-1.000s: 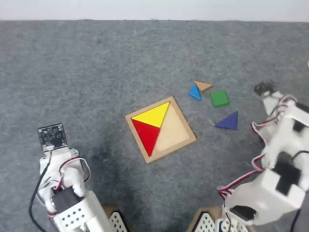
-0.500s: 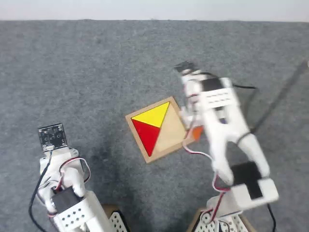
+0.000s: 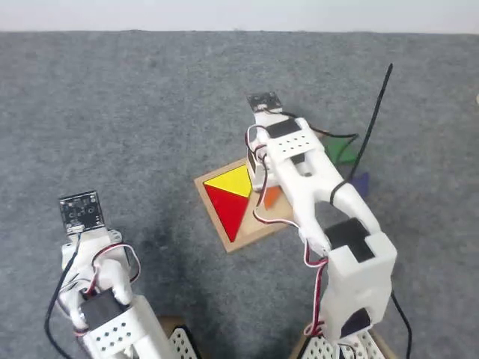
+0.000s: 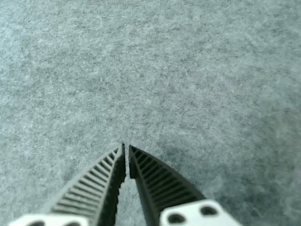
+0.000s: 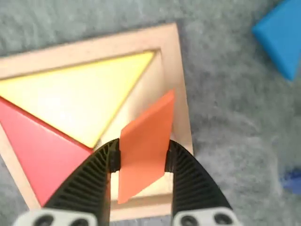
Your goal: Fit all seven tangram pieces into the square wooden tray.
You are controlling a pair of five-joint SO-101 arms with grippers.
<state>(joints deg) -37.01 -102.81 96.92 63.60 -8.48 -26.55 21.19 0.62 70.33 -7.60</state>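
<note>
Grey felt (image 3: 135,97) | right claw (image 5: 142,153) clamped on orange piece (image 5: 148,122), tilted over tray (image 5: 170,52) beside yellow triangle (image 5: 80,101) | step: placing | next, I judge: level, lower onto bare wood | left claw (image 4: 126,153) together above felt

one wooden tray (image 3: 212,217). six tangram pieces in sight: one yellow triangle (image 3: 230,182), one red triangle (image 3: 227,206), one orange piece (image 5: 143,146), one green piece (image 3: 344,152), one dark blue piece (image 3: 361,182), one light blue piece (image 5: 282,37). two hands: left hand (image 4: 127,148), right hand (image 5: 142,147). one table (image 3: 112,90).
</note>
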